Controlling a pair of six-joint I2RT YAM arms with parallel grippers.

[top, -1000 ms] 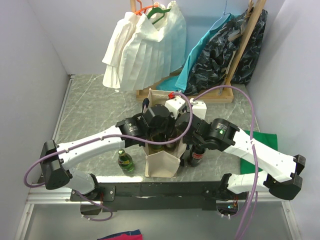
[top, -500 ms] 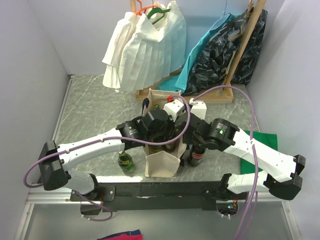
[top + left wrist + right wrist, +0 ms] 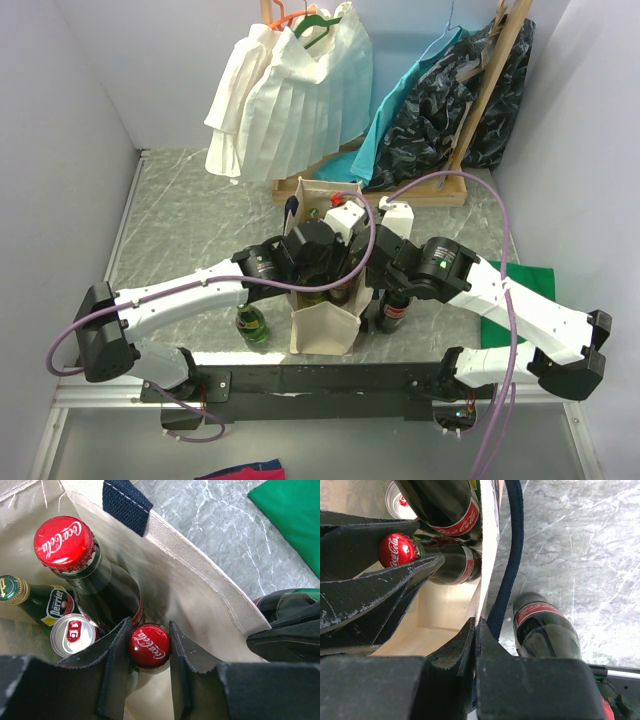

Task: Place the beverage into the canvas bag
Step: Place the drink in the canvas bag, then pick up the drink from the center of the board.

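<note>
The cola bottle [image 3: 149, 646] is inside the canvas bag [image 3: 190, 595] right now, cap up, its long axis running straight down into the bag, red cap facing the left wrist camera. The left hand [image 3: 148, 632] has it by the neck. The hand is partly open, one finger pressed on each side just under the cap. Whether the bottle's base has reached the bottom of the bag, I can't tell.

Just past the left hand's fingertips stands a second cola bottle [image 3: 75, 545], also upright and taller in view. Its body touches the held bottle. Off that hand's left finger sit a silver can [image 3: 72, 634] and a green bottle [image 3: 20, 592], both in the bag too.

On the other side, the right hand [image 3: 475, 622] is fully closed, pinching the bag's top edge. The dark strap [image 3: 512, 555] hangs right beside its fingers.

Outside the bag, close under the right hand, a third cola bottle [image 3: 545, 630] stands on the marbled surface [image 3: 580, 540]. Beyond the left hand's right finger, across that surface, lies a green cloth [image 3: 295, 520].
</note>
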